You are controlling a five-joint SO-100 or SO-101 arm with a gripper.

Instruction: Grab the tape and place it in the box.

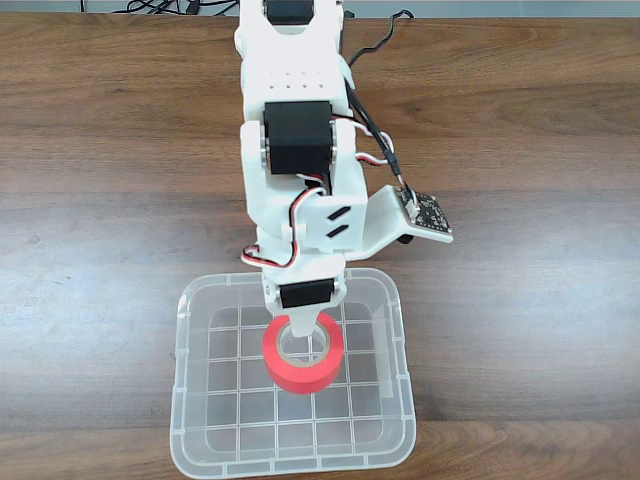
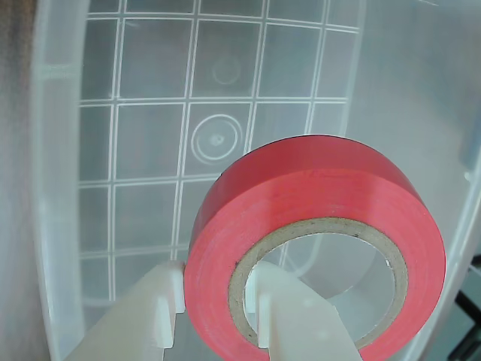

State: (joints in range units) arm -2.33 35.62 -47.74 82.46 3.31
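Wrist view, near: gripper point(image 2: 218, 316) clenches the red tape point(image 2: 301, 203) by its wall, one finger point(image 2: 289, 316) through the core. Beyond, the clear box point(image 2: 150, 150) grid floor. Tape hangs over box centre; release gently, low, so it won't roll out.

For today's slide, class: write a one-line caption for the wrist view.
The gripper holds the red tape by its wall, above the grid-patterned floor of the clear box.
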